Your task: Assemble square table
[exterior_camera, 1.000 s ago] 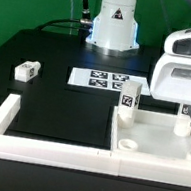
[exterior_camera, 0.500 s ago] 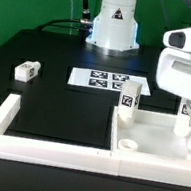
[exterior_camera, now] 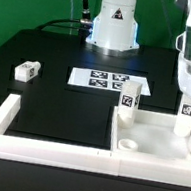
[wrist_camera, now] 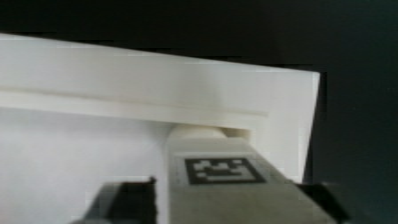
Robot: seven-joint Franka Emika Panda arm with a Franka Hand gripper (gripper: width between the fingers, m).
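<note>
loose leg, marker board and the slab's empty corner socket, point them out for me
loose leg (exterior_camera: pixel 27 69): exterior view, middle of its body.
marker board (exterior_camera: pixel 109 82): exterior view, centre of the board, among its tags.
empty corner socket (exterior_camera: pixel 128 145): exterior view, the round hollow itself.

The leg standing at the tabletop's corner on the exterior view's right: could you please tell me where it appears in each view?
Exterior view: the leg stands at the slab's near corner, near the exterior view's right edge.
Wrist view: the leg is seen close up, tag toward the camera, between the fingers.
Shared landmark: the tabletop's raised rim behind the leg.
</note>
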